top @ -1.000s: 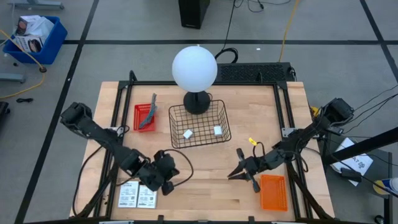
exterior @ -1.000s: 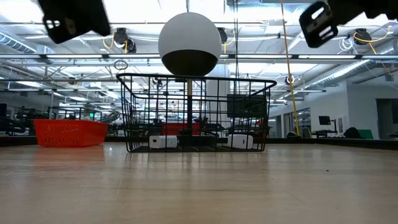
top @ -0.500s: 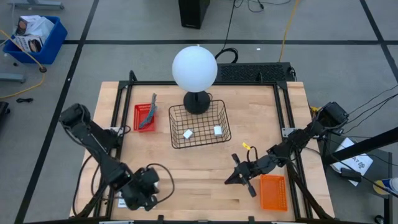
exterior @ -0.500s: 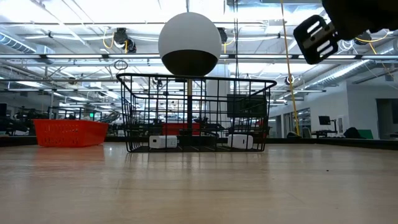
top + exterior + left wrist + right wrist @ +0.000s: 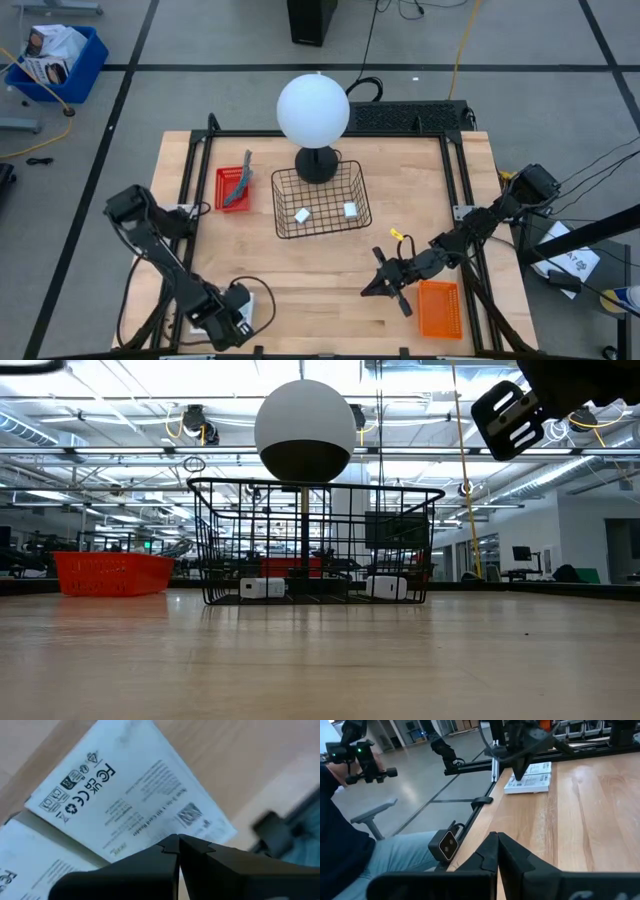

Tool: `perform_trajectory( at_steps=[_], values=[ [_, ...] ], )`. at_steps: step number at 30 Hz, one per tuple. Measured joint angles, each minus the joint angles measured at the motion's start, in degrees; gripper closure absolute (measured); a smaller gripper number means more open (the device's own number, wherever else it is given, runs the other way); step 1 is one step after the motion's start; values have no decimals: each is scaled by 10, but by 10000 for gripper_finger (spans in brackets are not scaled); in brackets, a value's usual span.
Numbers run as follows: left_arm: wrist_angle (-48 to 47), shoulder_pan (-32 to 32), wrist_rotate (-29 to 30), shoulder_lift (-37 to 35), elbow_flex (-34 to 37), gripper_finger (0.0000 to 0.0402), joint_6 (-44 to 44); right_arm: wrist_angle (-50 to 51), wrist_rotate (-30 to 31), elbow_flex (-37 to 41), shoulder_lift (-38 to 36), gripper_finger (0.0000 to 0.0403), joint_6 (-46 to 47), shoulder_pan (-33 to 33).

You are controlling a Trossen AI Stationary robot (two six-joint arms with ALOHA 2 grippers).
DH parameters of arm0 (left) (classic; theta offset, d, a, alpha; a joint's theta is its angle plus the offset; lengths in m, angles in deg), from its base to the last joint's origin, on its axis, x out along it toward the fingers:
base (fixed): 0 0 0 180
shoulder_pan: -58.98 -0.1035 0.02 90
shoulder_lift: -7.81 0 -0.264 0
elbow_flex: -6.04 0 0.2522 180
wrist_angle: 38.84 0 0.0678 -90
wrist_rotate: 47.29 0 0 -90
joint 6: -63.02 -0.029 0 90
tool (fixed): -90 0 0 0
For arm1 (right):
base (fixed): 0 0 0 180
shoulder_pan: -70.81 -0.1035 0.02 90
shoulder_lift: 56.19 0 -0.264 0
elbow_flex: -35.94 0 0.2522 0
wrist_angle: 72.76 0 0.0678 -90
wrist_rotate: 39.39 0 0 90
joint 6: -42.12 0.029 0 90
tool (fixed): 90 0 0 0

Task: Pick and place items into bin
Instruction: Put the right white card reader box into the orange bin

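Left gripper [image 5: 228, 322] has dropped, clenched, hiding white printed boxes [image 5: 125, 795] (partly); right gripper [image 5: 385, 285] clenched.

A white globe lamp [image 5: 313, 110] stands on its black base toward the back of the wooden table [image 5: 420, 180]. An orange tray [image 5: 439, 309] lies near the front right corner. A blue crate [image 5: 55, 62] sits on the floor.

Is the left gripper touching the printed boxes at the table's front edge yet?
Cannot tell. In the left wrist view the shut left gripper points at a white printed box close ahead, but no contact or gap shows. From above, the arm hides the boxes.
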Motion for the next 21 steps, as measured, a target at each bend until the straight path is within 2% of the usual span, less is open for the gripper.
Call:
perform_trajectory(
  at_steps=[5, 11, 14, 21],
  values=[
    [31, 0, 5, 24, -1, 395, -9, -4, 0, 0, 0, 402, 0, 0],
    [61, -1, 49, 32, -2, 394, -18, -4, 0, 0, 0, 402, 0, 0],
    [60, -11, 76, 33, -1, 394, -19, -4, 0, 0, 0, 403, 0, 0],
    [59, -43, 91, 33, -1, 394, -43, -3, 0, 0, 0, 403, 0, -1]
  ],
)
